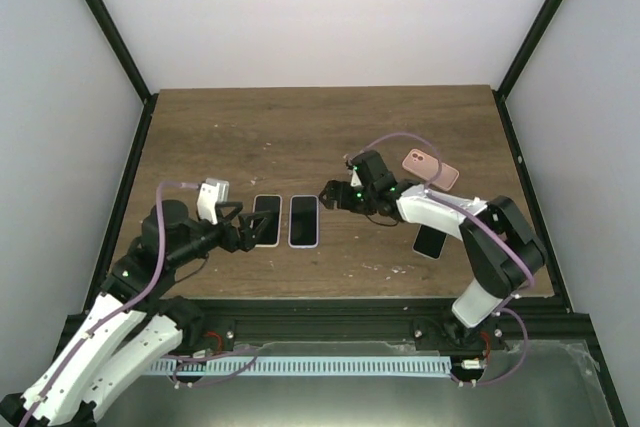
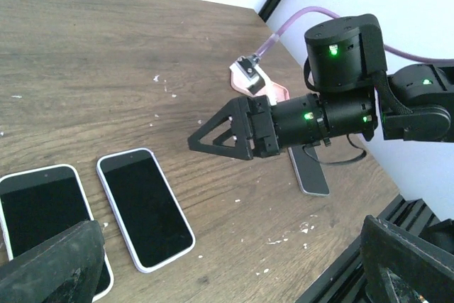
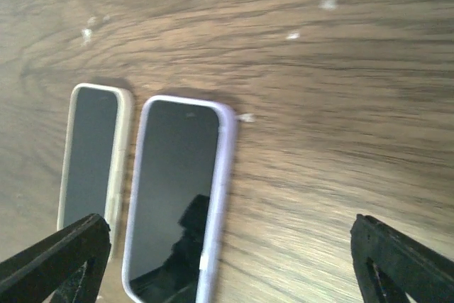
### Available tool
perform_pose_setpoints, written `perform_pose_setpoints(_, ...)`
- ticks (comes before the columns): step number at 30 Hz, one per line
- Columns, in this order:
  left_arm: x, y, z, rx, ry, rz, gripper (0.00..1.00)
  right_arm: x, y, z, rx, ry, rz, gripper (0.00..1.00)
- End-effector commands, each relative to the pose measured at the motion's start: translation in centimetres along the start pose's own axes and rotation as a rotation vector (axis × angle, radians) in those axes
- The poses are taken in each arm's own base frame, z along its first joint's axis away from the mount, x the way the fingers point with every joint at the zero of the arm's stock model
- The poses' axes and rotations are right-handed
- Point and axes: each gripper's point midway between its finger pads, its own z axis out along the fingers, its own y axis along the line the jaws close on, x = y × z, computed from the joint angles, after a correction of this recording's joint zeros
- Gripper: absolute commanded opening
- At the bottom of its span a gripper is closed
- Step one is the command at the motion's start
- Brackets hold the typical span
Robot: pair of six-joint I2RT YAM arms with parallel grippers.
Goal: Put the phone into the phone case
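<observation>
Progress: two handsets lie on the counter (image 1: 300,127) already seated in cases. They are side by side, screens up, just apart: the cream-cased phone (image 3: 91,150) and the lilac-cased phone (image 3: 177,189). Both rims look flush all round, though the right wrist view is soft.

Left to do, by my reading: one bare phone (image 1: 430,240) and one pink case (image 1: 432,167). Both are on the right side of the counter, well apart from the cased pair.

Bare phone: dark slab with a thin grey edge, lying flat, partly under the right forearm in the top view.

Pink case: back side up, camera cut-out visible. Cannot tell whether it is empty; it may hold a phone.

Left fingers (image 2: 57,267): spread wide, empty, high over the near end of the cream-cased phone.

Right fingers (image 3: 404,260): also spread wide, empty, pointing toward the lilac-cased phone from its right, not touching it.

Judgement: roughly two of three done. Only the right arm is near the remaining pair.
</observation>
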Motion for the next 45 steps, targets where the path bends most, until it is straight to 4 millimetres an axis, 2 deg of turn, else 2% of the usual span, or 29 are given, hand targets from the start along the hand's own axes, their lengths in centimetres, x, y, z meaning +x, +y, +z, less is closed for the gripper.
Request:
perform_pose_setpoints(1, 0.2, 0.3, -0.2, -0.010, -0.005, 0.004, 1.00, -0.2, -5.7, -2.6, 0.223, -0.059, 0.074, 0.99)
perform_pose_setpoints(7, 0.1, 0.1, -0.3, -0.001, -0.008, 0.006, 1.00, -0.4, -10.9, -7.5, 0.419, -0.142, 0.212, 1.00)
perform_pose_setpoints(13, 0.0, -0.2, -0.5, 0.010, -0.014, 0.009, 1.00, -1.5, -15.1, -13.1, 0.624, -0.245, 0.304, 1.00)
perform_pose_setpoints(16, -0.1, -0.2, -0.7, 0.014, -0.020, 0.011, 1.00, -2.8, -17.1, -14.8, 0.657, -0.300, 0.332, 1.00)
perform_pose_setpoints(21, 0.0, -0.4, -0.6, 0.023, -0.020, 0.012, 1.00, -7.7, -17.7, -14.7, 0.650, -0.326, 0.133, 1.00)
perform_pose_setpoints(25, 0.0, -0.5, -0.5, 0.029, -0.015, 0.013, 1.00, -10.3, -17.6, -13.0, 0.613, -0.321, -0.031, 0.94)
perform_pose_setpoints(29, 0.0, -0.5, -0.4, 0.032, -0.011, 0.016, 1.00, -11.5, -18.7, -12.0, 0.619, -0.317, -0.142, 0.84)
perform_pose_setpoints(34, 0.1, -0.7, -0.5, 0.041, -0.012, 0.017, 1.00, -12.2, -21.7, -11.2, 0.606, -0.285, -0.144, 0.69)
perform_pose_setpoints(39, 0.0, -0.7, -0.7, 0.043, -0.022, 0.019, 1.00, -12.5, -23.3, -10.4, 0.636, -0.237, -0.174, 0.66)
perform_pose_setpoints(45, -0.1, -0.7, -0.8, 0.039, -0.028, 0.021, 1.00, -13.1, -23.8, -9.7, 0.625, -0.215, -0.169, 0.64)
